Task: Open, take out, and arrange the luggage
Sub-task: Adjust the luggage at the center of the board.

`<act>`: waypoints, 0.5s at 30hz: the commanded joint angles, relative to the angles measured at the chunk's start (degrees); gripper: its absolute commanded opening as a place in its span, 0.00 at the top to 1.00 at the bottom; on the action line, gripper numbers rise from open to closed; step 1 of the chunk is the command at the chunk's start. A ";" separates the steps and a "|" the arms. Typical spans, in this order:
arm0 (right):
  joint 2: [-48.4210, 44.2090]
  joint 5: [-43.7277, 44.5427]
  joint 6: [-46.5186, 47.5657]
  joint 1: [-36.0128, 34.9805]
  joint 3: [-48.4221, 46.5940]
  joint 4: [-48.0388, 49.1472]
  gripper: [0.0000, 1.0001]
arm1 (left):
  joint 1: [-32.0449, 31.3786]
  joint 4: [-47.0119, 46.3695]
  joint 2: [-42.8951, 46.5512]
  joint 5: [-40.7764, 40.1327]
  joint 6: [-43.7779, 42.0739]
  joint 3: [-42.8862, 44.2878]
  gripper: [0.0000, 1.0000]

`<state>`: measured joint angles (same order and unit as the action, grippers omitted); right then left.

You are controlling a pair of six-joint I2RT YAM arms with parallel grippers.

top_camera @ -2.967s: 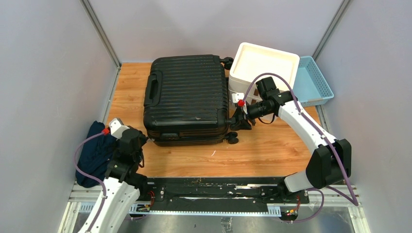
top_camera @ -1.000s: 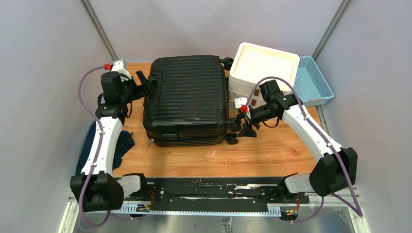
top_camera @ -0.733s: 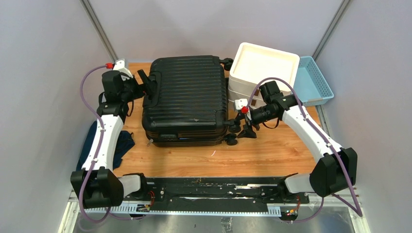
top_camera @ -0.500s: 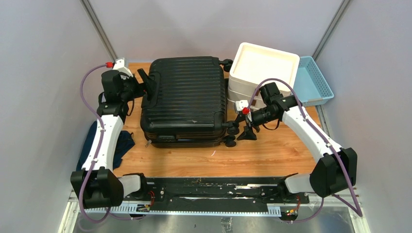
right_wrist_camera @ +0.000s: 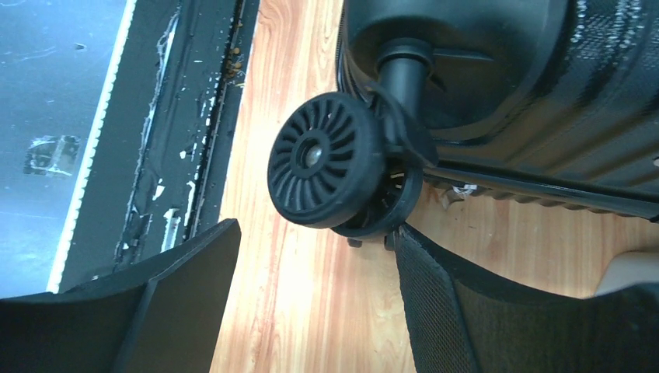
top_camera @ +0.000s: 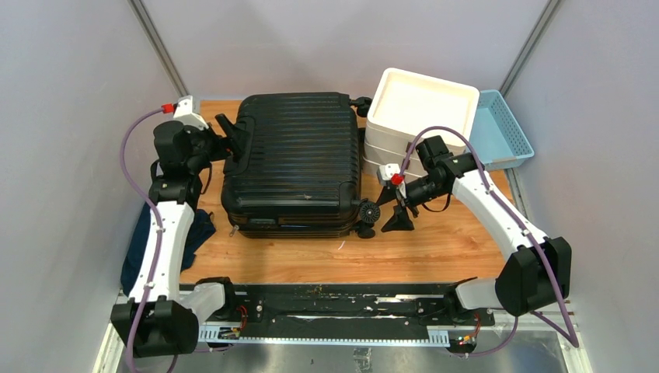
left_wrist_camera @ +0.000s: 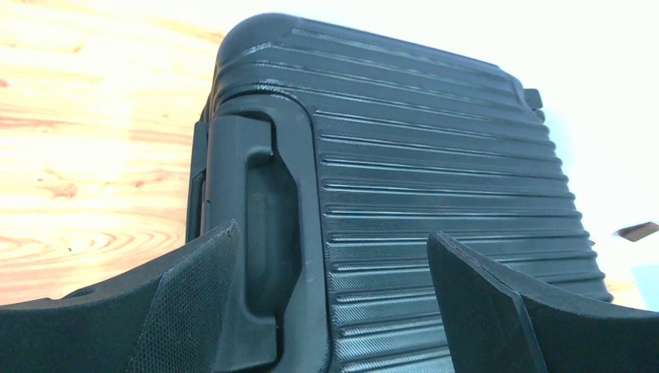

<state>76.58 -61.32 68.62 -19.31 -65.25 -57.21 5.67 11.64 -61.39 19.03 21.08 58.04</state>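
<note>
Flanking the luggage (top_camera: pixel 295 159), left gripper (top_camera: pixel 231 140) gapes at its handle (left_wrist_camera: pixel 268 233), right gripper (top_camera: pixel 391 210) gapes beside a wheel (right_wrist_camera: pixel 325 159).

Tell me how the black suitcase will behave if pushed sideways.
The luggage lies flat on the table, so it would probably slide, not roll; its wheel juts out sideways. The ribbed hard shell looks stiff. Being large, it is likely heavy.

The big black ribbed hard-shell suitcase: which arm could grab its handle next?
Left. The open left gripper faces the suitcase's black moulded handle; the right gripper is down by a small black wheel.
</note>
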 commanded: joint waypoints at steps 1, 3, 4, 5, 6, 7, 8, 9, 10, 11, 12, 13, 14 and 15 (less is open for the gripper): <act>-1.56 -3.95 2.34 0.58 0.40 -5.64 0.24 | 0.46 0.02 3.31 1.61 0.13 -0.48 0.07; -1.52 -4.22 2.75 0.76 0.23 -6.05 0.24 | 0.47 0.38 3.83 1.84 0.10 -0.47 0.07; -1.47 -4.39 2.91 0.81 0.22 -6.21 0.24 | 0.41 0.44 3.99 1.89 0.17 -0.54 0.07; -1.50 -4.53 3.04 0.77 0.22 -6.36 0.24 | 0.46 0.43 4.10 2.01 0.24 -0.62 0.07; -1.45 -4.63 3.16 0.77 0.21 -6.49 0.24 | 0.42 0.49 4.23 2.06 0.27 -0.71 0.07; -1.39 -4.75 3.33 0.84 0.21 -6.63 0.24 | 0.46 0.49 4.20 2.10 0.21 -0.77 0.07; -1.42 -4.84 3.43 0.86 0.21 -6.69 0.24 | 0.43 0.57 4.21 2.15 0.08 -0.80 0.07; -1.43 -4.86 3.53 0.91 0.21 -6.81 0.24 | 0.43 0.62 4.22 2.04 -0.12 -0.94 0.07; -1.43 -4.93 3.60 0.94 0.21 -6.78 0.24 | 0.46 0.81 4.20 1.87 -0.37 -1.06 0.07; -1.43 -4.95 3.62 0.95 0.21 -6.79 0.24 | 0.41 0.90 4.03 1.55 -0.61 -1.13 0.07; -1.43 -4.95 3.69 1.02 0.27 -6.78 0.24 | 0.47 0.93 3.89 1.31 -0.77 -1.17 0.07; -1.43 -4.95 3.76 1.03 0.30 -6.85 0.24 | 0.46 1.01 3.58 1.30 -0.92 -1.09 0.07; -1.43 -5.03 3.86 1.12 0.37 -6.88 0.24 | 0.46 1.17 3.25 1.36 -1.06 -0.96 0.07; -1.47 -5.08 3.89 1.19 0.39 -6.86 0.24 | 0.48 1.33 2.90 1.44 -1.32 -0.61 0.07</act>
<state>76.31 -63.09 70.87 -18.94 -65.25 -61.52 5.67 12.12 -57.69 19.90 21.04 57.49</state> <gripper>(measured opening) 0.759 0.929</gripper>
